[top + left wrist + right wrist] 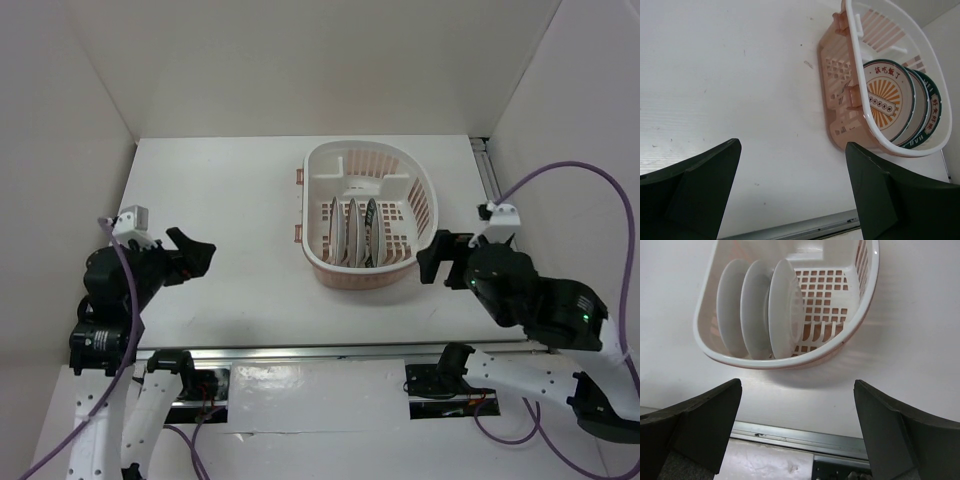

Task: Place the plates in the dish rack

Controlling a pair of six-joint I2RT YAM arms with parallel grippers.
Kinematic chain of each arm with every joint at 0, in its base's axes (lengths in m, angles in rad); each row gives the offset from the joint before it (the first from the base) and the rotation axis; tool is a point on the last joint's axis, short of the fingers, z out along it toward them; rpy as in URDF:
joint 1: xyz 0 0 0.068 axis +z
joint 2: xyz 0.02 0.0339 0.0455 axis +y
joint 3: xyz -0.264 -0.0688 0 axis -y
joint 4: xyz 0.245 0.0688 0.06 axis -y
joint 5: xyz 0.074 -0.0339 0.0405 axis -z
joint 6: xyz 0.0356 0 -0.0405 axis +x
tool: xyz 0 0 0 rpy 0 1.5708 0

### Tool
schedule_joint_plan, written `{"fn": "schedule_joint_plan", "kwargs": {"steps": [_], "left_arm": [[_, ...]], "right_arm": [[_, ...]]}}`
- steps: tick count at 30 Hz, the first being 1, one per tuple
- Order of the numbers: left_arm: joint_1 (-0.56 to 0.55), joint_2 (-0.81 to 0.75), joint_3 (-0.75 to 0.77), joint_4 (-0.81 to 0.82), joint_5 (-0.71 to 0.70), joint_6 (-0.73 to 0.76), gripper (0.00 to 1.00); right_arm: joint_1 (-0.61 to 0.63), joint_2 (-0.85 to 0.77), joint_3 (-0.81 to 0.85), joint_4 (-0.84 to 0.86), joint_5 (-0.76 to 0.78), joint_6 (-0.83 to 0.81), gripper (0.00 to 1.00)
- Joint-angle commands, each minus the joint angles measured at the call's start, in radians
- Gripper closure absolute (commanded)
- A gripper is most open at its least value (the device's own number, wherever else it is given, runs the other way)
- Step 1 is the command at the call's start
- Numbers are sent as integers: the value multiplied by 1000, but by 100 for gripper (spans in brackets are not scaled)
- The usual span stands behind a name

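Observation:
The dish rack [322,160], a pale pink-and-cream slotted basket, stands right of the table's centre. Three white plates stand on edge in it side by side: left [331,232], middle [351,230], right [371,232]. The left wrist view shows the rack [836,85], the sunburst plate's face [884,100] and the dark rims of the two plates behind it [935,107]. The right wrist view shows the rack [790,361] and the plates' plain backs [785,310]. My left gripper [196,255] [792,192] is open and empty, well left of the rack. My right gripper [437,258] [797,432] is open and empty, just right of it.
A metal rail [330,352] runs along the table's near edge. White walls enclose the table at the left, back and right. Purple cables [570,168] loop from both arms. A track [487,170] runs along the right edge.

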Motion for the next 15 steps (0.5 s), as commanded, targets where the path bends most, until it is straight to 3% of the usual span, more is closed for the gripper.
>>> {"fn": "schedule_joint_plan", "kwargs": {"steps": [1,15], "left_arm": [[-4,-78,85,-66,-54,37,1],[-32,-135,82,-135,-97,37,1]], "right_arm": [[6,-98,4,-60,-22,20,0],[-15,-141,22,-117,-34,38,0]]}}
